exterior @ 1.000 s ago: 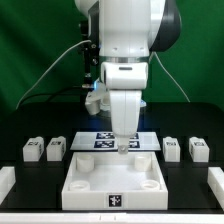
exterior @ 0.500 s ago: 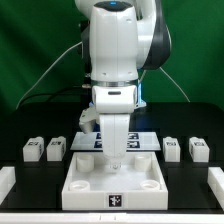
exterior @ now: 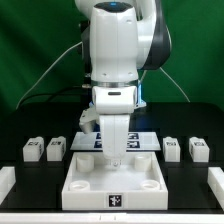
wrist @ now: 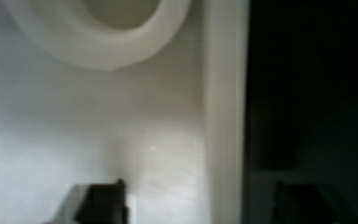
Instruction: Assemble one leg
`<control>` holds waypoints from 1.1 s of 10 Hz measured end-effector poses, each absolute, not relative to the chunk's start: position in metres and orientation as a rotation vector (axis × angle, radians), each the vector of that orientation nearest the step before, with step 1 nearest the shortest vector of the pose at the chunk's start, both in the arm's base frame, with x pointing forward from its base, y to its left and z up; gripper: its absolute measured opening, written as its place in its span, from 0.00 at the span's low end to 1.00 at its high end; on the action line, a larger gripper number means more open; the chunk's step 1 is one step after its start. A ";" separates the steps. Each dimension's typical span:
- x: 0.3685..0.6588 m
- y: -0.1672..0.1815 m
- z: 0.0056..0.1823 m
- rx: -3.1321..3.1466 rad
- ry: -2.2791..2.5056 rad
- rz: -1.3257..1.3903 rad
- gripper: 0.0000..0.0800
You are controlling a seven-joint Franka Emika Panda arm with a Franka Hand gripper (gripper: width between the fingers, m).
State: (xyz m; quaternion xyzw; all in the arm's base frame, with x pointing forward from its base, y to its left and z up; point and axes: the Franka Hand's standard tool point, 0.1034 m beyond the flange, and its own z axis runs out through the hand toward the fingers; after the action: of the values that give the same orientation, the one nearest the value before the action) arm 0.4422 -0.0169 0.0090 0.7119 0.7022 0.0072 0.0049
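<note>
White square tray (exterior: 88,192) with round corner sockets sits in the near middle of the black counter (exterior: 30,182), small tag on its front wall. Marker board (exterior: 150,141) lies flat just behind it; green backdrop (exterior: 30,50) beyond.

Straight down is blocked for me: my gripper (exterior: 116,157) hangs fingers apart over the far rim of the big white tray (exterior: 85,186). Sideways is tight, with the left inner leg (exterior: 56,149) and the right inner leg (exterior: 171,147) near the tray's far corners. The marker board (exterior: 142,141) behind lies flat. White blocks flank the tray.
</note>
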 end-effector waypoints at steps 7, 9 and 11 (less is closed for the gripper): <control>0.442 -0.017 0.009 2.230 2.199 0.022 0.07; 0.442 -0.017 0.009 2.230 2.199 0.022 0.07; 0.443 -0.015 0.009 2.231 2.199 0.022 0.07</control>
State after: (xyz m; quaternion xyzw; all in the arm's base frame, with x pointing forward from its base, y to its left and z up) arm 0.4433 -0.0151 0.0091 0.7121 0.7020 0.0071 0.0045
